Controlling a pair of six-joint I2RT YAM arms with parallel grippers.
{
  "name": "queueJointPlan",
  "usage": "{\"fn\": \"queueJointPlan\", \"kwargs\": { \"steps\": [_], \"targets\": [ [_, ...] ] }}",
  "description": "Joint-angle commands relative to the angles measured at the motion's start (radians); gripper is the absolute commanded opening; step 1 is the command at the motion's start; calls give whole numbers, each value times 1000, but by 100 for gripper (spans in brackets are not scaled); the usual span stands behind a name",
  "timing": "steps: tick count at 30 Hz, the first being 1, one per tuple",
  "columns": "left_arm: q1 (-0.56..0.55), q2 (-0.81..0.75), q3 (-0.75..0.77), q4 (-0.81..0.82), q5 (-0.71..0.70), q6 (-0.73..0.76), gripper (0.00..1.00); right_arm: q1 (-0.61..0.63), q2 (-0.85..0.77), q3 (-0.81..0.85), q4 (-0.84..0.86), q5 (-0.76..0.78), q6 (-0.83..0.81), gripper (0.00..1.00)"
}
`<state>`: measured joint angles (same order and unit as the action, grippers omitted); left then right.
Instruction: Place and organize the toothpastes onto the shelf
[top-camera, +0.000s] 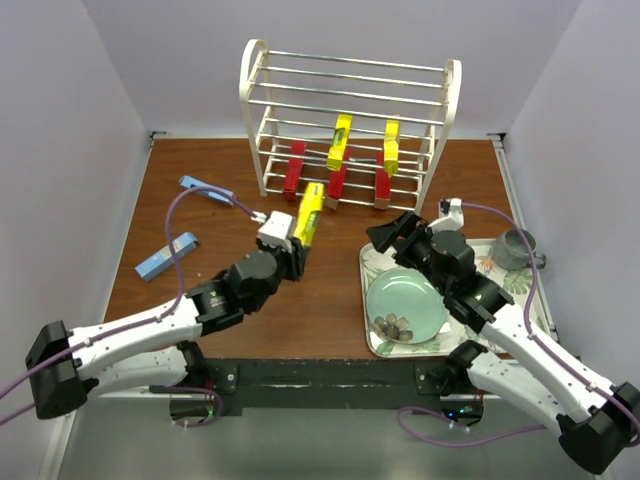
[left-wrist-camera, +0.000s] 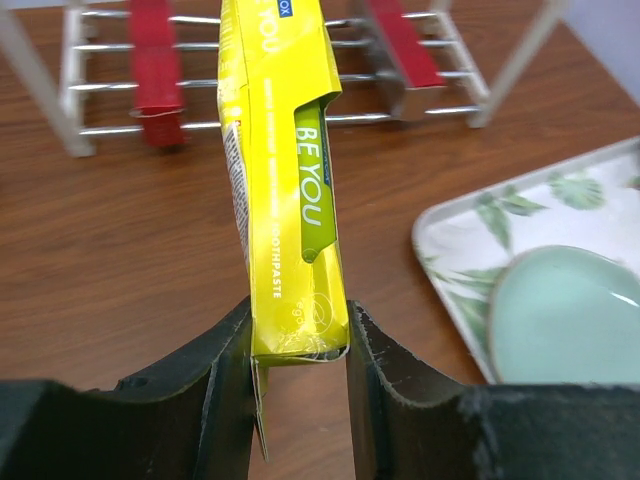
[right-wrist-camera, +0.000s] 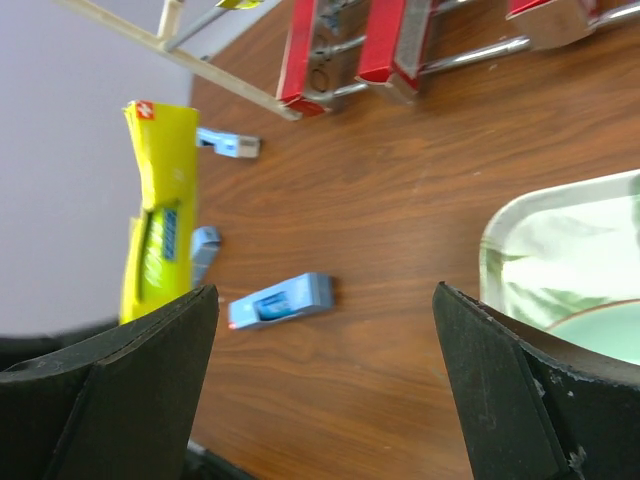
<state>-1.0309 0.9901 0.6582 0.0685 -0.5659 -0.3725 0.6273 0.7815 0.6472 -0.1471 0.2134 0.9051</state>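
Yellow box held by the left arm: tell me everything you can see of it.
The yellow box is a long, slim cardboard carton with a green strip reading BE YOU and print down one side. Its creased near end is clamped between the left gripper's two black fingers. It points away toward the white rack, raised off the brown table.
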Motion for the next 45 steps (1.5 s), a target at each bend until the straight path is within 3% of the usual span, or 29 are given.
{"fn": "queueJointPlan", "kwargs": {
  "steps": [1,11,21,34,45],
  "targets": [
    [177,-59,72,-136,119,78,5,2,-45,63,-60,96,-116,93],
    [452,152,322,-121,343,207,8,2,-113,101,-157,164,-256,94],
    [606,407,575,-88,512,143,14,2,-188,114,-192,198,-345,96],
    [620,650,761,10,471,119,17,2,-252,118,-235,244,-503,98],
    [618,768,883,-38,388,142,21,2,-248,118,-230,219,-592,98]
  ]
}}
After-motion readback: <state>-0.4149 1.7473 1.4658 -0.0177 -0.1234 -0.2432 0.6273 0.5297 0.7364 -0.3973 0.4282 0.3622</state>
